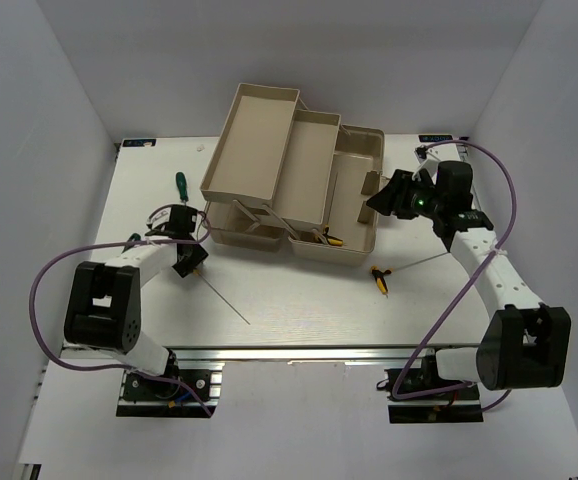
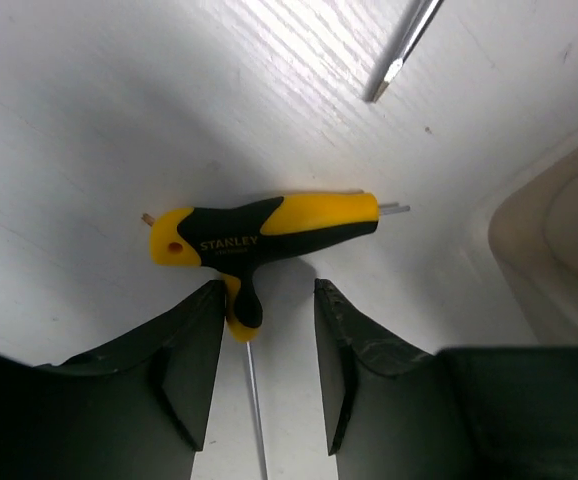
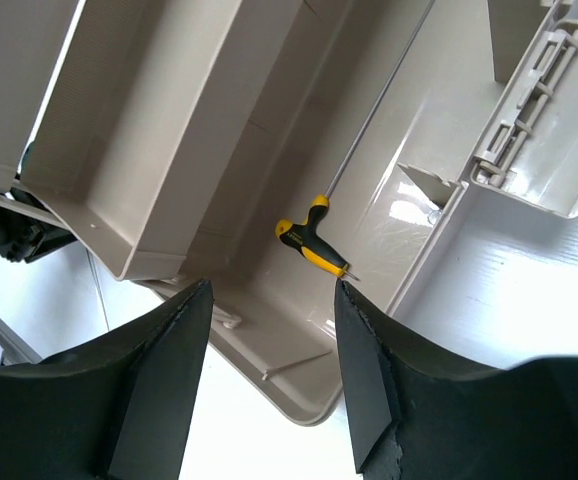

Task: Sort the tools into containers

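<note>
The beige fold-out toolbox stands open at the back centre. A yellow-and-black T-handle hex key lies on the white table. My left gripper is open, its fingers on either side of the key's stem, and the left finger is close against it. The key's thin shaft runs out from under the left gripper. My right gripper is open and empty above the toolbox base, where another hex key lies. A third hex key lies on the table in front of the box. A green-handled screwdriver lies left of the box. The wrench is not visible.
The toolbox's raised trays overhang to the left, close to my left arm. A screwdriver tip and a toolbox corner lie just beyond the left gripper. White walls enclose the table on three sides.
</note>
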Robot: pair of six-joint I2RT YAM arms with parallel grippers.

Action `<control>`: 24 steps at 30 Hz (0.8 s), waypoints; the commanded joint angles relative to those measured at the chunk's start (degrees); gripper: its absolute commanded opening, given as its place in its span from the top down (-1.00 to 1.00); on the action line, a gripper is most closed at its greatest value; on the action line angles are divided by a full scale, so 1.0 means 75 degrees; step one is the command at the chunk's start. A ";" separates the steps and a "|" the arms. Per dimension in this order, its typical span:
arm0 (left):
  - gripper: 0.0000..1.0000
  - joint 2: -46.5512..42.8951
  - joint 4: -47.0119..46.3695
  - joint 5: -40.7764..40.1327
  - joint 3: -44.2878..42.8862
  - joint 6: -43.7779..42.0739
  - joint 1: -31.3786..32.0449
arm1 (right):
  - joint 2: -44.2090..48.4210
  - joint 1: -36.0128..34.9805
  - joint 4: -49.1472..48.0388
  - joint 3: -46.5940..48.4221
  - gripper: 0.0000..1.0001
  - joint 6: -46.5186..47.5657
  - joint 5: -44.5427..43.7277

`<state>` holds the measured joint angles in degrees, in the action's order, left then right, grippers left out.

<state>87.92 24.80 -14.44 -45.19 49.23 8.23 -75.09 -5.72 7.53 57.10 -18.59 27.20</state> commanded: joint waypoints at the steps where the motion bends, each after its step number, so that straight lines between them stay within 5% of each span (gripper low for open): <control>1: -0.01 0.0816 0.0877 -0.0512 0.0435 -0.0213 0.0016 | 0.0273 0.0036 -0.0137 -0.0067 -0.16 0.0088 0.0076; 6: 0.14 0.0875 0.0901 -0.0759 0.0611 -0.0260 0.0028 | 0.0355 0.0094 -0.0113 -0.0183 -0.16 0.0076 0.0100; 19: 1.00 -0.0096 0.1076 0.0295 0.0588 -0.0424 0.0028 | 0.0672 0.0199 -0.0020 -0.0442 -0.17 0.0239 0.0182; 20: 1.00 -0.0330 0.1100 0.0574 0.0530 -0.0528 0.0028 | 0.0707 0.0188 0.0015 -0.0430 -0.53 0.0321 0.0182; 21: 1.00 -0.0877 0.1170 0.0740 0.0518 -0.0587 0.0016 | 0.0742 0.0199 0.0039 -0.0430 -0.68 0.0578 0.0205; 24: 1.00 -0.2037 0.1520 0.1104 0.0482 -0.0798 0.0028 | 0.0918 0.0200 0.0144 -0.0477 -0.79 0.1210 0.0206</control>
<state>80.95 30.37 -11.84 -41.87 45.34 8.36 -70.78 -4.51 8.54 53.71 -14.96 27.66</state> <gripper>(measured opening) 0.240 0.889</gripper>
